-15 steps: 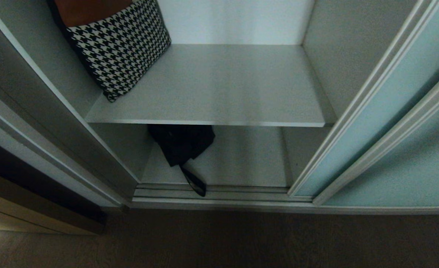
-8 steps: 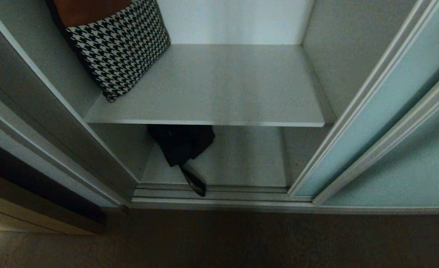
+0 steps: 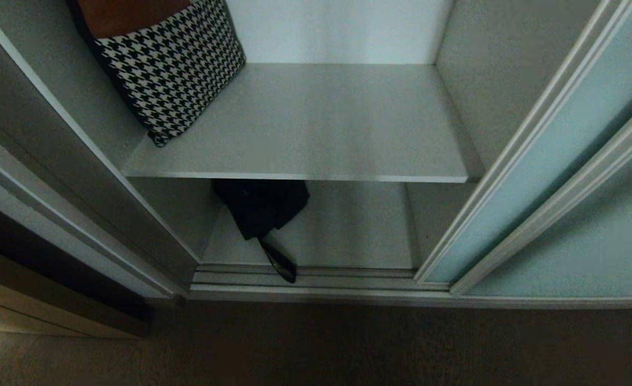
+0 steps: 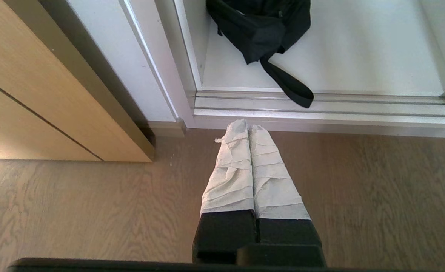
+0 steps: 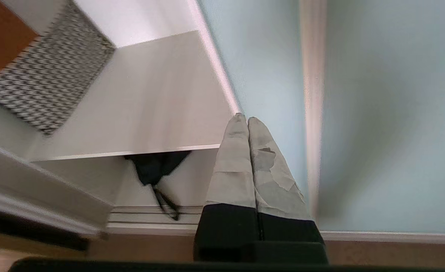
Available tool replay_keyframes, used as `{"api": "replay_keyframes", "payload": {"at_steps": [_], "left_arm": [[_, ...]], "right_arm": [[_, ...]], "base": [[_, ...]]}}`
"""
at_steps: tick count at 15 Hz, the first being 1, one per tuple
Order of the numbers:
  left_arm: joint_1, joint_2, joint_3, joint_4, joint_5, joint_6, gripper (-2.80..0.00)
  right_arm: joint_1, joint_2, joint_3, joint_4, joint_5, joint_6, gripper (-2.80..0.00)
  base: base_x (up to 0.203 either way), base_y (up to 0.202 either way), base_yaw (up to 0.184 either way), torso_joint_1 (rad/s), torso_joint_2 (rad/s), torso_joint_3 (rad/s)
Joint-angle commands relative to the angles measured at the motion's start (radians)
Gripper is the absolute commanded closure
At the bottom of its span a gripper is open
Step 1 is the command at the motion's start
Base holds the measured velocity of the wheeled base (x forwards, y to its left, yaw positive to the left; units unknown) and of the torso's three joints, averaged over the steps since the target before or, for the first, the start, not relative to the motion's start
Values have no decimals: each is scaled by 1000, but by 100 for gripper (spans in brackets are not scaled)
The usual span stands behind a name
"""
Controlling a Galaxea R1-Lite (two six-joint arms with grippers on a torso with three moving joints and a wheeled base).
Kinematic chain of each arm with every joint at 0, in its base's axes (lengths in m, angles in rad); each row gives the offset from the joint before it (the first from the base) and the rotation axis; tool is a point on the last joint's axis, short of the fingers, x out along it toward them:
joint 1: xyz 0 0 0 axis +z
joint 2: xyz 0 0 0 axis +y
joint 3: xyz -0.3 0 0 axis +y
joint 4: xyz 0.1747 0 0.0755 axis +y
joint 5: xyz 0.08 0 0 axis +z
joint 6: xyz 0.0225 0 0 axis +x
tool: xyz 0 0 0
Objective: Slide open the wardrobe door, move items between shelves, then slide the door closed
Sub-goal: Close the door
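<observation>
Houndstooth cushion point(image 3: 173, 75) leaning in upper-left corner, orange item point(image 3: 128, 15) behind it. Beige cabinet point(image 4: 37, 94) left of wardrobe. Wood floor point(image 4: 75, 211).

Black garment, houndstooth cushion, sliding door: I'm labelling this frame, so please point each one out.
black garment point(image 3: 259, 206): head view, on its bunched cloth on the lower shelf.
houndstooth cushion point(image 3: 173, 69): head view, middle of its patterned face.
sliding wardrobe door point(image 3: 551, 155): head view, on its frosted blue-green glass.
</observation>
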Motion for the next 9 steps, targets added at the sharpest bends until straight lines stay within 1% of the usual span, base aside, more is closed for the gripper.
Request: {"api": "replay_keyframes", "payload": {"at_steps": [1, 4, 9], "left_arm": [[0, 1, 0, 0, 0, 1, 0], [0, 1, 0, 0, 0, 1, 0], [0, 1, 0, 0, 0, 1, 0]], "right_arm": [[-75, 14, -1, 2, 34, -12, 0], [-172, 17, 7, -10, 134, -18, 0], [-297, 94, 15, -126, 258, -14, 0]], "base": [[0, 0, 0, 0, 0, 0], [0, 0, 0, 0, 0, 0], [0, 0, 0, 0, 0, 0]]}}
